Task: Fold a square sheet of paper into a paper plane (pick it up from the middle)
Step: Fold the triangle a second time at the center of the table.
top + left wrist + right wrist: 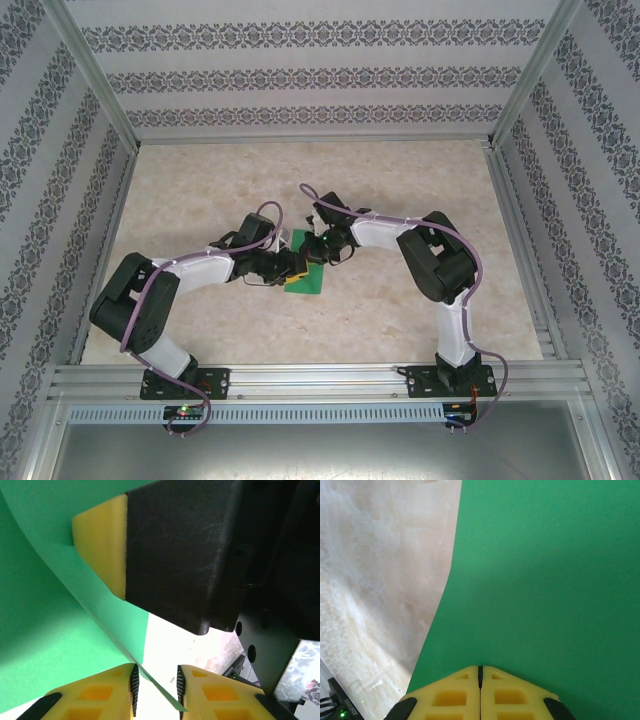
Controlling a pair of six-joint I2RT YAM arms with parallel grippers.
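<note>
Paper (pixel 545 580), thin smooth green, runs between left gripper's (pixel 156 681) parted pads (pixel 134 684); right gripper (pixel 480 669), closed, presses it.

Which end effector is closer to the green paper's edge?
Left. The left end effector has the edge of the square sheet of paper running between its open fingers. The right end effector, shut, sits over the sheet's face, the edge off to its side.

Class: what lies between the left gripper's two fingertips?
In the left wrist view, an edge of the green paper crosses the gap of the left gripper; its tips stand apart on either side.
</note>
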